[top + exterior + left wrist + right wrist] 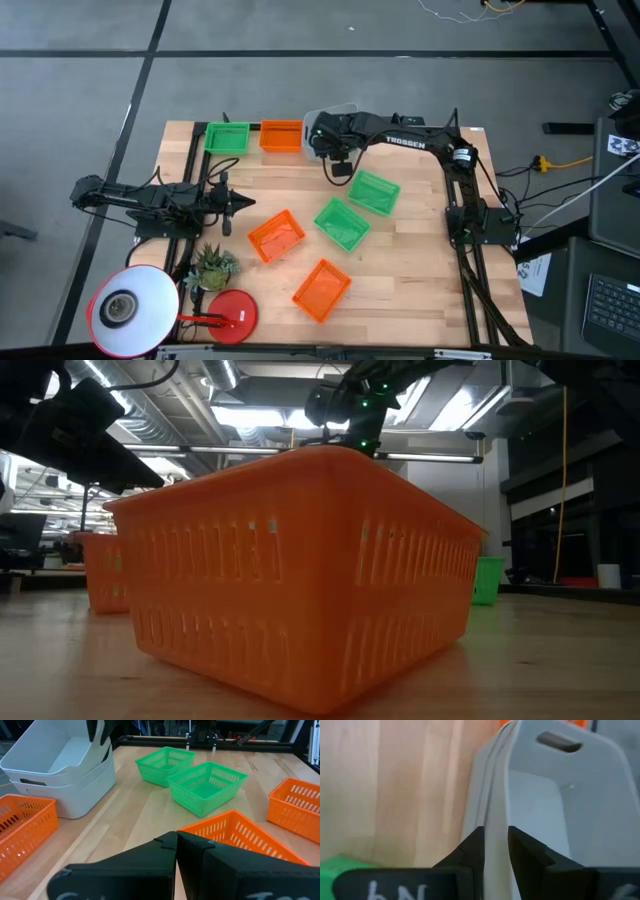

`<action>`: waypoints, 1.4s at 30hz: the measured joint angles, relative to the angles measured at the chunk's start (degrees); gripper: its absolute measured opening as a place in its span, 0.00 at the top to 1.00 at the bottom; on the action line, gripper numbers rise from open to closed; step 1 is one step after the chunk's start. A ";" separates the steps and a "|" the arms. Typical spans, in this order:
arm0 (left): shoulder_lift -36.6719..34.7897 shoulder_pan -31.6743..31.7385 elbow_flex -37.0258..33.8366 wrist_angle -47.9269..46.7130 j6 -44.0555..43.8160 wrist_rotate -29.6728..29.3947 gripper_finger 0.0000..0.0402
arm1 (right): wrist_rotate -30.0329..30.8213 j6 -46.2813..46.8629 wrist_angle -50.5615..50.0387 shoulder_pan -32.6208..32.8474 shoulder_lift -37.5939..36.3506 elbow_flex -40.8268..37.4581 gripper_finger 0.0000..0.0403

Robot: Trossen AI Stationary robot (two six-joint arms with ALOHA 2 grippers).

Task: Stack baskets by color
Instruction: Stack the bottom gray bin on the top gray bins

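Right gripper part open around wall of top grey basket, nested in the grey stack at far edge of worktop, beside an orange basket. Left gripper pressed together, idle near worktop's left side. Risk: thin rim grip may slip or tilt basket, jamming the nest

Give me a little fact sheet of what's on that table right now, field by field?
green baskets: one at the far edge, two loose mid-table
orange baskets: one at the far edge, two loose
grey baskets: nested at the far edge
right gripper: part open around the top grey basket's wall
left gripper: shut, empty, at the left side
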 joint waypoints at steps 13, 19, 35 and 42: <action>0.00 0.02 0.00 -1.01 0.02 0.00 1.00 | 0.47 0.16 -0.62 -2.94 0.28 -0.48 0.78; 0.02 0.02 0.00 -1.03 0.02 0.02 1.00 | -1.04 0.32 -1.81 -3.54 1.47 -0.52 0.78; 0.02 0.00 0.00 -1.08 0.02 0.01 1.00 | -1.04 -0.07 -2.01 -3.43 2.38 1.63 0.99; 0.01 0.02 0.00 -1.09 0.02 0.01 1.00 | -0.84 0.12 -2.71 -3.05 2.38 5.42 1.00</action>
